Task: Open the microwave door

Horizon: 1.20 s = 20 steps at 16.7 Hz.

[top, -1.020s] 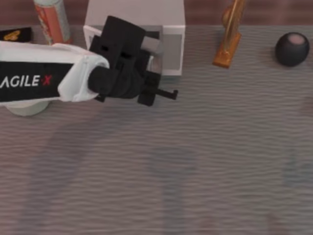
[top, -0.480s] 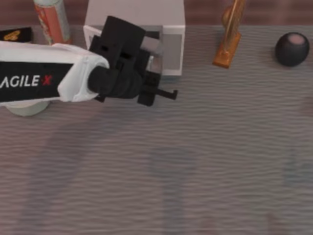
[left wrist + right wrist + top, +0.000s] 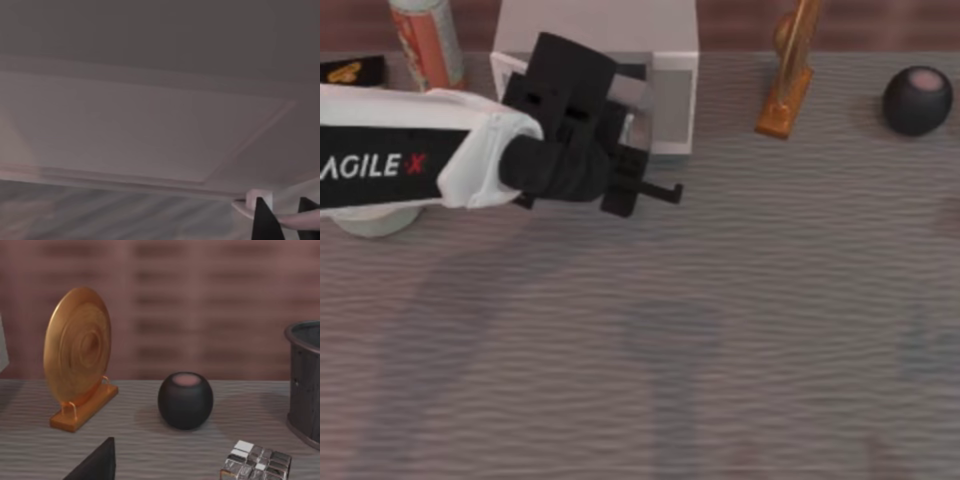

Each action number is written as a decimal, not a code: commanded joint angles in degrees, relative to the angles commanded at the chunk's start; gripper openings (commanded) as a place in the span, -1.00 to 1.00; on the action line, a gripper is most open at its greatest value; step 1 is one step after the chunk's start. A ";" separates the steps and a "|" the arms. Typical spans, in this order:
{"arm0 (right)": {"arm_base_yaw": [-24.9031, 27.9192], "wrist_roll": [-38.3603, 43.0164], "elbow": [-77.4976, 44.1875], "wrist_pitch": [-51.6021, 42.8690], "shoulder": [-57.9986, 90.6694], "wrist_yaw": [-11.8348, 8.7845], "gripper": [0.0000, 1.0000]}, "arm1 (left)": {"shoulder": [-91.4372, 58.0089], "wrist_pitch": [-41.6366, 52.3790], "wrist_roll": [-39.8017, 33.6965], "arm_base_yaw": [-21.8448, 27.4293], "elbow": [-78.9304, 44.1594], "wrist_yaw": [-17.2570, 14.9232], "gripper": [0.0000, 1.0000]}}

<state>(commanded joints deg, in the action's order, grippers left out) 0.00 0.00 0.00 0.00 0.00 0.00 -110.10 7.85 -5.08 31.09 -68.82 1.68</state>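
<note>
— Any containers out, and is there something in them?

— A dark grey tub (image 3: pixel 305 382) stands at the edge of the right wrist view; I cannot see inside it. A tall orange and white can (image 3: pixel 425 40) stands at the table's far left, closed as far as I can tell.

— Where is the microwave?

— The microwave (image 3: pixel 605 35) sits at the far edge, left of centre, between the can and a gold disc on a stand (image 3: pixel 788 75). A black ball (image 3: pixel 917 98) lies farther right.

— And its door against the claw?

— The left gripper (image 3: pixel 640 165) hangs right in front of the microwave door (image 3: pixel 145 130). In the left wrist view its dark fingertips (image 3: pixel 264 220) sit either side of the pale door handle (image 3: pixel 260 200) — still open around it, apparently.

— The right gripper?

— Only a dark corner (image 3: pixel 97 465) shows; I cannot tell its state.
</note>
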 joint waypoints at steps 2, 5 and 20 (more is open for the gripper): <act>0.00 0.00 0.00 0.00 0.00 0.00 1.00 | 0.44 -0.15 0.98 -0.42 0.72 -0.60 -1.00; 0.00 0.00 0.00 0.00 0.00 0.00 1.00 | 1.30 -0.60 2.52 -1.14 1.60 -1.62 -1.00; 0.00 0.00 0.00 0.00 0.00 0.00 1.00 | 1.59 -0.69 3.36 -1.54 2.24 -2.17 -1.00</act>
<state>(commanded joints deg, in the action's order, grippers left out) 0.00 0.00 0.00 0.00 0.00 0.00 -108.52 7.16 -1.72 29.55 -66.58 -0.49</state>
